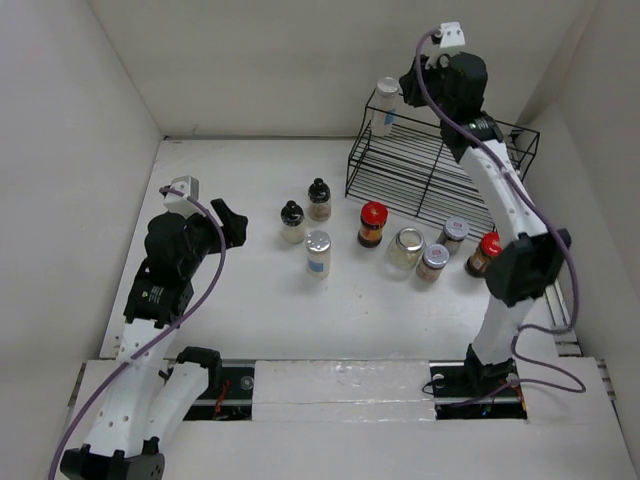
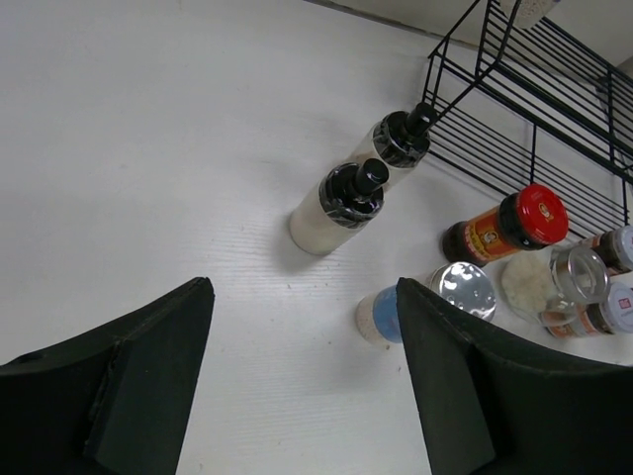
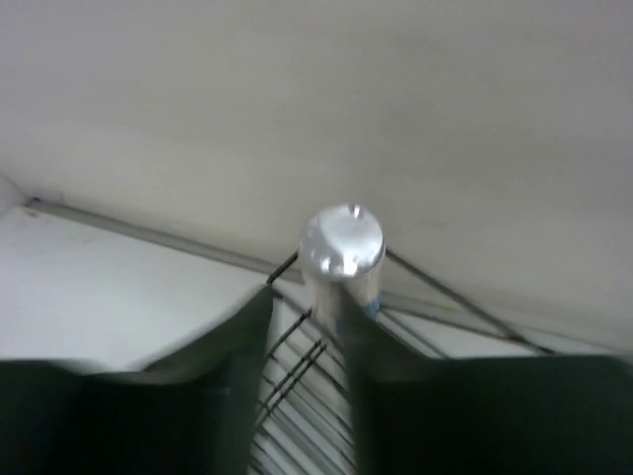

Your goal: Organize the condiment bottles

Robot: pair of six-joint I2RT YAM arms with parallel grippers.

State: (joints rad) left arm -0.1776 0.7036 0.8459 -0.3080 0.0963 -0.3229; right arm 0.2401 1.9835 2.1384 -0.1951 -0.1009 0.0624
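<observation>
My right gripper (image 3: 310, 303) is up high at the far corner of the black wire rack (image 3: 297, 348). A silver-lidded bottle (image 3: 341, 247) stands straight up right at the tips of those jaws, in line with the gap between them. I think it is upright so it can sit flat on the top wires and not tip over. The picture is blurry, but those jaws are not squeezing the bottle.

My left gripper (image 2: 302, 287) is spread wide and holds nothing. It hangs over the white table (image 2: 148, 148). I think it is wide so it can slip around a bottle.

Ahead of the left jaws, well past the tips, stands the near black-capped bottle (image 2: 348, 198). The far black-capped bottle (image 2: 401, 141) is close behind it. A blue-labelled bottle (image 2: 435, 302) is well past one jaw tip and below it. A red-capped bottle (image 2: 514, 223) is farther out on that side, near the rack.

These bottles are on the table, not yet on the rack, so most of the job is left.
</observation>
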